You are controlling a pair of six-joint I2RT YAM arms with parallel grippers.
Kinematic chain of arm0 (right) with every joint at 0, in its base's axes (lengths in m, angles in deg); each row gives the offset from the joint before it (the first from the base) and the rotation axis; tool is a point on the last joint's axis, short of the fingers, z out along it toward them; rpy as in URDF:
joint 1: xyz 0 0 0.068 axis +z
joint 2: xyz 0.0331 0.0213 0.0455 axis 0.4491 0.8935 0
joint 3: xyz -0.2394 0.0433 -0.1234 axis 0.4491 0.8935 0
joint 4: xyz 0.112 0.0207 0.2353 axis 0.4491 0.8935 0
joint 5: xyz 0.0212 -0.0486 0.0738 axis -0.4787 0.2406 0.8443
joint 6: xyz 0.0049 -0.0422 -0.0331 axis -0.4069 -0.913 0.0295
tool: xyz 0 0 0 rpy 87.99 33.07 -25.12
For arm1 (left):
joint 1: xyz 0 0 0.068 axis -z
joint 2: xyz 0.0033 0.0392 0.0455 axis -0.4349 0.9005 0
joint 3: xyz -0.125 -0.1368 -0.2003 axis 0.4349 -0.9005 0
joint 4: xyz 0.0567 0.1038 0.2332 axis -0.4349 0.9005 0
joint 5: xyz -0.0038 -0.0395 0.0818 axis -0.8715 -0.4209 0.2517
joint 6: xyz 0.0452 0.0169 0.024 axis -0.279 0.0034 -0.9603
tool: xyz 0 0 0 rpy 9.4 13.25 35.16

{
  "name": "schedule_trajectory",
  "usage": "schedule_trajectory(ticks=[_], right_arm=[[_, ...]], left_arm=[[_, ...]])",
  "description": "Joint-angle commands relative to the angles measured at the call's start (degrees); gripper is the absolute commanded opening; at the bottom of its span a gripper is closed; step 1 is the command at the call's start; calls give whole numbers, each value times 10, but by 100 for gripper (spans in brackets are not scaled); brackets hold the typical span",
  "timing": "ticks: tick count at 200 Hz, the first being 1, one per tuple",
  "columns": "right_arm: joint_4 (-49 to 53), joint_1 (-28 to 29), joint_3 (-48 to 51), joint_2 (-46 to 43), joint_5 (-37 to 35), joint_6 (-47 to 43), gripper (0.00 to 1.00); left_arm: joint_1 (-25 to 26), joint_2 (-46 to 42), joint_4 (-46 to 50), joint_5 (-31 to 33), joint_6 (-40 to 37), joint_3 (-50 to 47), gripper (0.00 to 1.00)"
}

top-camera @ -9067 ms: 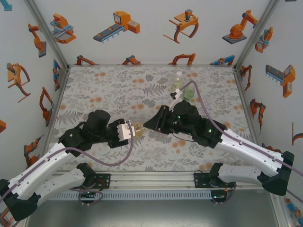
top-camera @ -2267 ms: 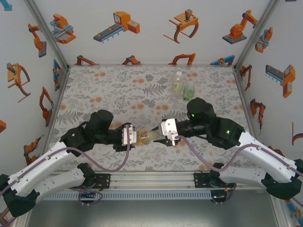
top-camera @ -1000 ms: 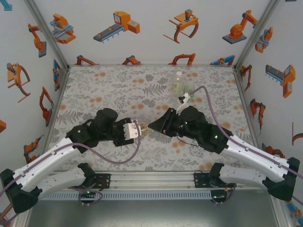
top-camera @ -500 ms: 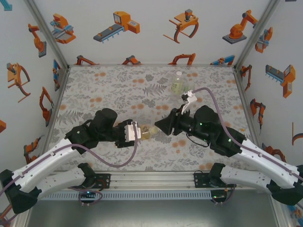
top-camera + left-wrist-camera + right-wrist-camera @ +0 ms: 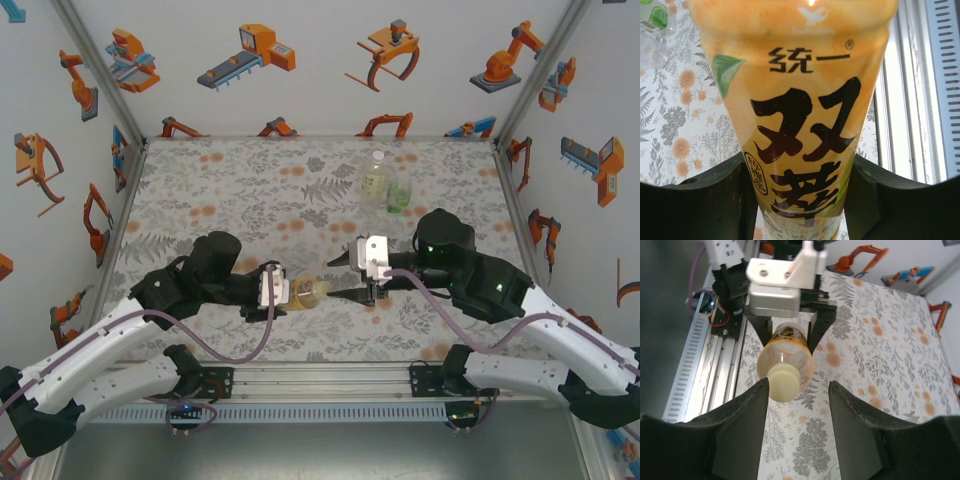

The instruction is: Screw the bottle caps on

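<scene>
My left gripper (image 5: 285, 290) is shut on the amber bottle (image 5: 303, 291) and holds it tilted above the table, neck pointing up and to the right. Its yellow label with dark characters (image 5: 800, 125) shows between my left gripper's (image 5: 800, 200) dark fingers (image 5: 715, 200). A pale cap (image 5: 784, 382) sits on the neck of the amber bottle (image 5: 790, 347). My right gripper (image 5: 799, 385) faces that cap with its jaws open. The cap lies just beyond its left fingertip (image 5: 764, 385), and nothing is between the jaws. From above, my right gripper (image 5: 338, 279) stands just right of the cap (image 5: 322, 291).
Two more bottles stand at the back right of the table: a clear one with a pale label (image 5: 375, 180) carrying a white cap (image 5: 378, 156), and a short green-tinted one (image 5: 398, 196). The aluminium rail (image 5: 320, 383) runs along the near edge.
My right gripper has opened, let go of the cap, and drawn back to the right with its wrist turned. The left gripper keeps its hold on the amber bottle.
</scene>
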Motion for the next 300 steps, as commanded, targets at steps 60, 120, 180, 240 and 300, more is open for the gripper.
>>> schedule_trajectory(ticks=[60,120,180,240,300], right_arm=[[-39,-1,41,0,74,-60,39],[-70,1,56,3,72,-40,36],[-129,2,82,-5,3,98,16],[-183,3,144,-22,-284,610,0],[-90,3,149,-5,-388,1007,0]], left_arm=[[5,0,14,-36,-5,24,0],[6,0,14,-32,-5,23,0],[6,7,16,1,-4,23,0],[7,25,-7,88,0,15,0],[7,48,-29,122,-6,16,0]])
